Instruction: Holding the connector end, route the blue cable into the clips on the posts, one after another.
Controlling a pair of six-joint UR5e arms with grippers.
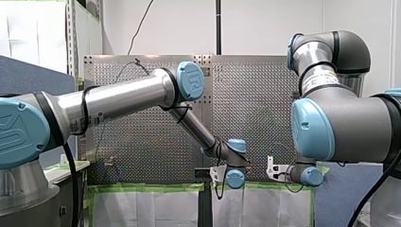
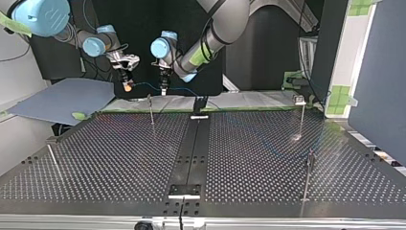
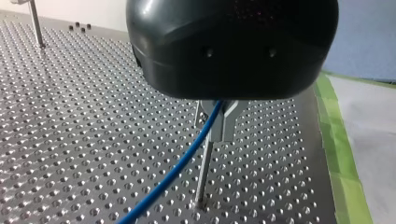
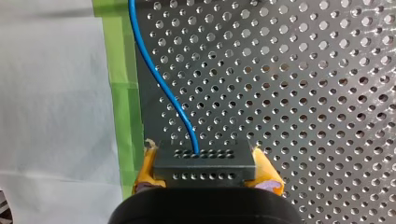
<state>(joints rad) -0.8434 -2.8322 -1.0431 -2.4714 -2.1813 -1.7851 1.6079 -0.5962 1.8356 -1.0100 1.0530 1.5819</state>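
In the right wrist view my right gripper [image 4: 204,157] is shut on the black connector [image 4: 205,169], clamped between yellow pads [image 4: 148,165]. The blue cable [image 4: 156,77] leaves the connector and runs over the perforated table. In the left wrist view my left gripper [image 3: 215,128], black with metal fingers [image 3: 229,122], is shut on the blue cable [image 3: 177,170], which slants down past a thin post [image 3: 204,172] just below the fingers. The post's top is hidden behind them. In the top view both grippers hang over the table's far edge, my right gripper [image 2: 127,85] at the left of my left gripper [image 2: 163,88].
Thin posts stand on the table in the top view: one under the grippers [image 2: 151,109], two at the right [image 2: 302,115] [image 2: 309,175], a leaning one at the near left [image 2: 52,160]. Green tape [image 4: 121,93] edges the table. A blue board [image 2: 62,98] lies beyond the far-left corner.
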